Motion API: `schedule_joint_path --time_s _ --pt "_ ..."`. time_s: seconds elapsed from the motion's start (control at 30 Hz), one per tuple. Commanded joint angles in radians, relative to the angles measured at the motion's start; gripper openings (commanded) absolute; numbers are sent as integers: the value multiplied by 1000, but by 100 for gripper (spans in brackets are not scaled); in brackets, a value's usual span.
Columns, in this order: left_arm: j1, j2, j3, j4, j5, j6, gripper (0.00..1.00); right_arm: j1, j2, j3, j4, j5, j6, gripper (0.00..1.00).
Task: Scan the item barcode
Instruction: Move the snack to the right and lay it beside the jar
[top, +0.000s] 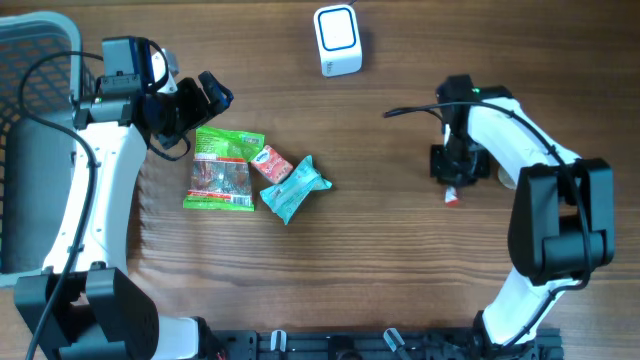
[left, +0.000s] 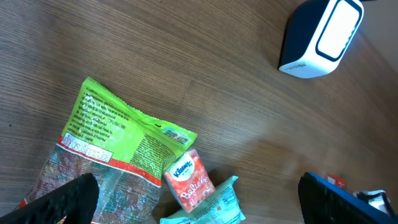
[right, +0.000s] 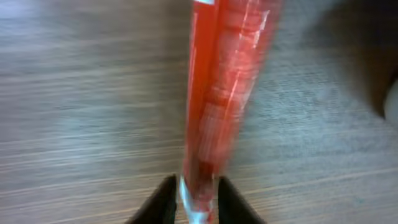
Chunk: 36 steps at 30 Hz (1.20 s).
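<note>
Wooden bench (top: 400, 280) | scanner (top: 337, 40) taken as datum | left claw (top: 198, 118) left of scanner, gaping, empty | right claw (right: 196, 202) right of scanner, well apart, the farther arm; jaws narrowly apart astride red packet (right: 227, 93), grip unconfirmed; packet's long axis runs straight off the fingertips

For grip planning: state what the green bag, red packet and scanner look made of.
Green bag: thin plastic film, glossy, crinkled, partly see-through.
Red packet: probably shiny plastic film; glare streaks, blurred.
Scanner: likely hard moulded plastic, smooth white shell.
</note>
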Motion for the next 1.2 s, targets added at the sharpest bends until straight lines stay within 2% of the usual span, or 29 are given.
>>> schedule_joint_path --time_s 0.0,0.07,0.17,0.23,0.27,0.37,0.4,0.43,0.5,0.8,1.03,1.17 --pt "3 6 -1 -1 -3 19 100 -20 2 7 8 18 -1 57" --pt "3 6 -1 0 -3 19 100 -23 -2 34 -13 41 -1 64" --pt "3 6 -1 -1 -3 19 100 -22 -13 98 -61 39 -28 63" --pt "3 6 -1 -1 -3 19 100 -21 -20 134 -92 -3 -29 59" --pt "3 6 -1 -1 -3 19 100 -21 -22 144 -102 -38 -23 56" --pt "3 6 -1 -1 -3 19 100 -21 -23 140 -108 -183 -18 29" --pt "3 6 -1 0 -3 19 100 -21 -23 132 -103 -198 -17 17" --pt "3 6 -1 -1 -3 19 100 -21 -23 121 -94 -196 -9 9" --pt "3 6 -1 -1 -3 19 100 -21 -23 101 -73 -171 14 4" --pt "3 6 -1 -1 -3 19 100 -24 -23 -108 249 -99 58 4" --pt "3 6 -1 0 -3 19 100 -26 -40 -115 208 228 135 4" --pt "3 6 -1 0 -3 19 100 -26 -55 -110 196 275 131 4"
